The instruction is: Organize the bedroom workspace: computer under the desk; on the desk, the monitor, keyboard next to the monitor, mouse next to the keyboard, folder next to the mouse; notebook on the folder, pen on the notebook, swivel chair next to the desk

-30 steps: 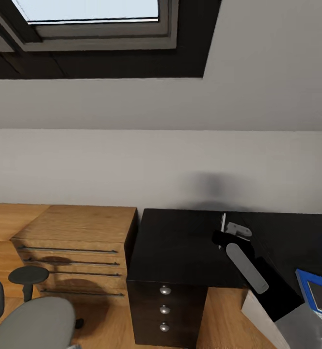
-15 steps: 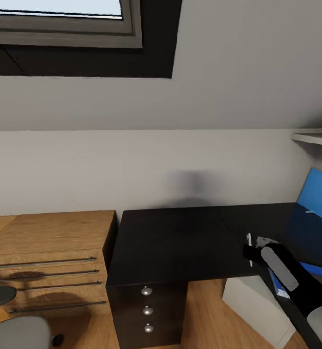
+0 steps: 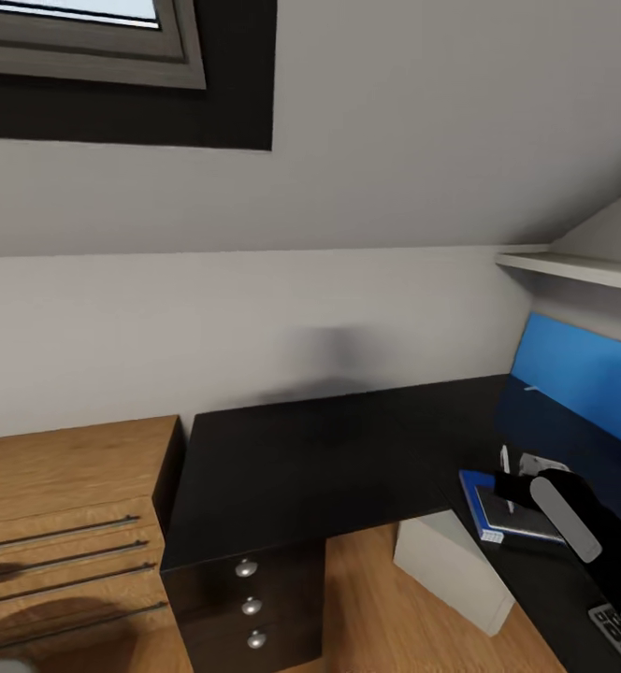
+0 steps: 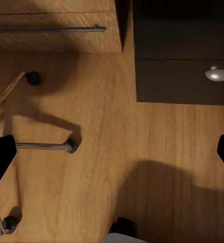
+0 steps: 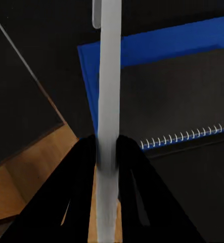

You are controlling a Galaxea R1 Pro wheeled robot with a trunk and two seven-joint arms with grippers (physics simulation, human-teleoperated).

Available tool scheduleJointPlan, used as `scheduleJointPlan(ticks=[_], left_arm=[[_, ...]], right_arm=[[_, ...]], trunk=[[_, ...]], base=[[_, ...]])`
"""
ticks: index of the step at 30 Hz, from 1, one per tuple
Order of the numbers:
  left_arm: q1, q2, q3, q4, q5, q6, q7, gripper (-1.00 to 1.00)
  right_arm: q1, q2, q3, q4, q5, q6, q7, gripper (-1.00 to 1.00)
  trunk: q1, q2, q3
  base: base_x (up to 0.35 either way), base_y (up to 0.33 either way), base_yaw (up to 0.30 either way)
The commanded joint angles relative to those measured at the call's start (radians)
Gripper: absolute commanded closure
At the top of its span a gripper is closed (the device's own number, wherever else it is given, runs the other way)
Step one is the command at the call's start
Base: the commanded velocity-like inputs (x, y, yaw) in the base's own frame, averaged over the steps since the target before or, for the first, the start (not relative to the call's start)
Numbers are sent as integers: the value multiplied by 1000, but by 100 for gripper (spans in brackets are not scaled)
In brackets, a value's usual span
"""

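Head view looks down at desk [image 3: 329,458] corner and wall; left wrist faces floor [image 4: 117,152], close; right wrist close over folder [image 5: 157,45], shared with head.

This is a room in a home, an attic bedroom fitted out as a study corner. The white wall [image 3: 367,140] slopes inward overhead, and a roof window [image 3: 95,47] in a dark frame is set into the slope. The floor [image 3: 367,598] is warm wood planking. A glossy black L-shaped counter [image 3: 320,458] with three silver-knobbed drawers [image 3: 250,606] fills the corner, backed by a blue panel [image 3: 582,374] under a white shelf [image 3: 572,269]. A light wooden drawer chest [image 3: 63,523] stands just beside it. A blue folder [image 3: 474,495] with a dark notebook [image 3: 521,514] on it lies on the counter, and a swivel chair's [image 4: 20,147] chrome caster base stands on the floor.
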Motion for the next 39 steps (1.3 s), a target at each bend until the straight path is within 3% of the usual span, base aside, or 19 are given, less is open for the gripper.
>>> scheduleJointPlan(ticks=[1,3,4,5,9,20,21,22,24,26,29,39], left_arm=[[0,1,-5,-3,6,5,8,-100],[0,1,-5,-3,6,5,8,-100],[0,1,-6,-1,6,5,8,-100],[0,1,-6,1,6,5,8,-100],[0,1,-8,8,5,5,8,-100],[0,2,-5,35,6,-19,9,-100],[0,2,-7,265,5,-224,7,-100],[0,2,-22,380,5,-328,3,-100],[0,4,-49,503,6,-455,-12,-100],[0,4,-61,555,6,-525,-30,-100],[0,2,-71,599,7,-591,-51,-100],[0,3,-70,611,11,-608,-55,-100]], right_arm=[[-1,-5,4,10,-4,-1,-9,100],[-2,-10,3,42,27,-5,-7,100],[-3,-9,6,83,114,-33,7,100],[-3,-9,7,87,131,-37,16,100],[-3,-8,7,94,158,-43,41,100],[-3,1,14,90,165,-45,47,100],[-3,2,10,74,164,-45,49,100],[-3,2,11,68,164,-45,49,100],[-3,2,12,64,164,-45,49,100],[-3,3,11,63,162,-45,48,100],[-3,11,10,61,159,-46,45,100],[-3,22,6,60,159,-45,44,100]], trunk=[[0,-1,-1],[0,-1,-1],[0,-1,-1],[0,-1,-1],[0,-1,-1],[0,-1,-1],[0,-1,-1],[0,-1,-1],[0,-1,-1],[0,-1,-1],[0,-1,-1],[0,-1,-4]], base=[[0,0,-299],[0,0,-298],[0,0,-299],[0,0,-299],[38,-15,-194],[70,-34,-13],[1,-1,0],[0,0,0],[0,0,0],[0,0,0],[0,-21,26],[0,-256,182]])
